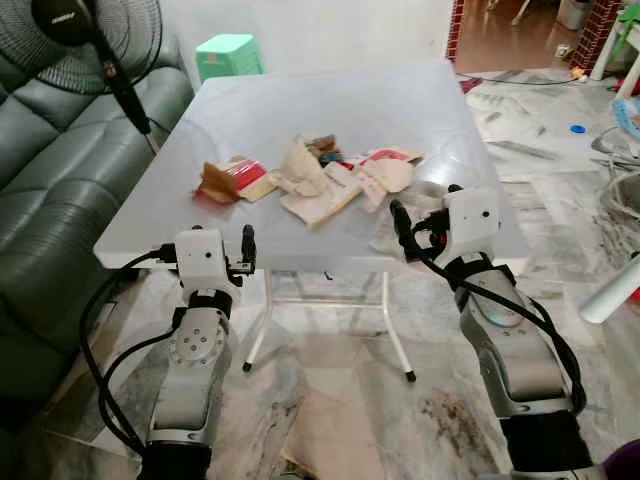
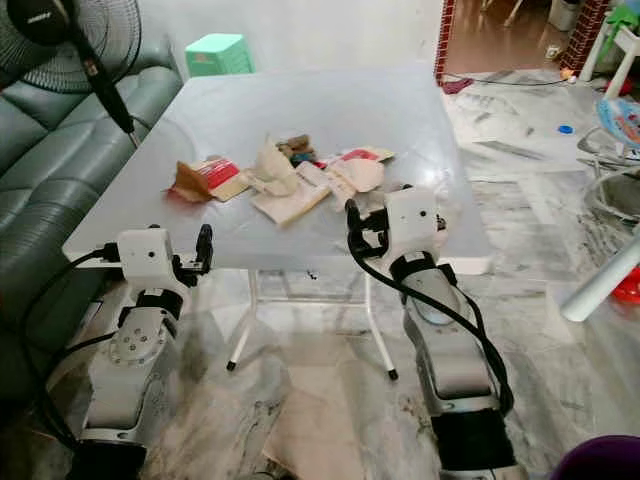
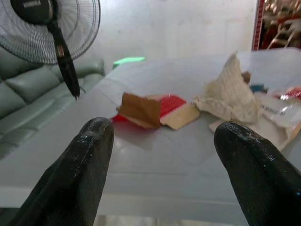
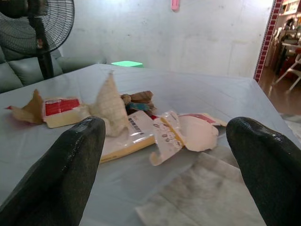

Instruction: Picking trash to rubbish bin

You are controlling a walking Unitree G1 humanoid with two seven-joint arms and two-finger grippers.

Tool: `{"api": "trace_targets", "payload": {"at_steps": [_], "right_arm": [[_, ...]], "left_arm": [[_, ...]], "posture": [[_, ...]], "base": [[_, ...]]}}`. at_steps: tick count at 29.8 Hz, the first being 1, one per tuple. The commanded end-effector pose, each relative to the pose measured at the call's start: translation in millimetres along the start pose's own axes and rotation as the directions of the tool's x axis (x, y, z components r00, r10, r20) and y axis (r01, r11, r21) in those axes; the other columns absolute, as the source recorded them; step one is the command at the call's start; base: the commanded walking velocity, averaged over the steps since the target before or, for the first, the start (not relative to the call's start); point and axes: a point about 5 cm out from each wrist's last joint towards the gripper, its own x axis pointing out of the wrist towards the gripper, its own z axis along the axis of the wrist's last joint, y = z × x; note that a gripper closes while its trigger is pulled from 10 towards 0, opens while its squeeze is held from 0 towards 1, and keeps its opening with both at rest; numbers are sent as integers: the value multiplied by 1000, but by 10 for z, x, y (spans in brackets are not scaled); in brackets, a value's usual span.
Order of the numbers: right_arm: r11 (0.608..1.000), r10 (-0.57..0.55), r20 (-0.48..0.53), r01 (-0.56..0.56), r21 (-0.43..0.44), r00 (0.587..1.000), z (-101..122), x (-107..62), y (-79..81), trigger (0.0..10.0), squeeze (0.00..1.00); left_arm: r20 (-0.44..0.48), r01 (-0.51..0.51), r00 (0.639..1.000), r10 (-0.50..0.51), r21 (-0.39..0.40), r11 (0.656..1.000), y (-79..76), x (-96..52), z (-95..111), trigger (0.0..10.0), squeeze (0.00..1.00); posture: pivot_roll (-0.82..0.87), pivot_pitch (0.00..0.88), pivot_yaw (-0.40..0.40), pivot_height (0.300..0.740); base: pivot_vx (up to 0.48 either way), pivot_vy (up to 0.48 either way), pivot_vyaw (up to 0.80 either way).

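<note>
Trash point(image 1: 310, 175) lies heaped mid-worktop point(image 1: 400, 110): a red-and-tan packet point(image 1: 232, 180), crumpled paper point(image 1: 303, 165) and white wrappers point(image 1: 385, 170). Left gripper point(image 1: 247, 250) hangs at the near edge, fingers point(image 3: 89, 155) spread wide, holding nothing. Right gripper point(image 1: 400, 222) sits just over the near edge beside a grubby tissue point(image 4: 202, 188), fingers point(image 4: 70, 169) also wide apart and empty. Fan point(image 1: 95, 40) and sofa point(image 1: 50, 170) stand to the left.

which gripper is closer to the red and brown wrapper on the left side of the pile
Left. The left gripper sits at the table's near edge, just below the red and brown wrapper. The right gripper is across the pile, nearer the white wrappers.
</note>
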Motion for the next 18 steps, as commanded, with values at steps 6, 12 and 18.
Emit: {"api": "trace_targets", "payload": {"at_steps": [6,12,18], "right_arm": [[1000,-14,4,14,-5,1000,4,-7,-31,10000,1000],[1000,-15,8,15,-6,1000,5,-5,-31,10000,1000],[1000,-11,12,11,-9,1000,13,-5,-30,10000,1000]], "left_arm": [[0,-3,1000,3,6,1000,-20,-7,13,10000,0],[25,3,1000,-3,10,1000,-41,5,57,10000,0],[28,-19,999,20,-22,1000,-35,32,98,10000,0]], "posture": [[-35,37,81,740],[-35,37,81,740],[-36,42,81,740]], "base": [[0,480,0],[0,160,0],[0,0,0]]}}
